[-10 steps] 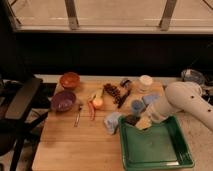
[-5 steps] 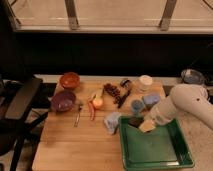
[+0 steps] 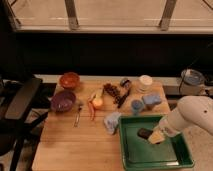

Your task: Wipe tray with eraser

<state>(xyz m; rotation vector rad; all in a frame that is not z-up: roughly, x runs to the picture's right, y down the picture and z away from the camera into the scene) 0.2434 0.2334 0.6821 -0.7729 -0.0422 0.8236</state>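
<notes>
1. The green tray (image 3: 150, 159) sits at the near right of the wooden counter (image 3: 70, 145).
2. The pincer (image 3: 152, 136) is over the tray's far part, holding the small dark eraser (image 3: 143, 133) there.

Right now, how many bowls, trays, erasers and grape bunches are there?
bowls: 2, the orange bowl and the purple bowl
green tray: 1
eraser: 1, in the green tray
grape bunch: 1
Total: 5
The gripper is over the green tray, beside the eraser.
</notes>
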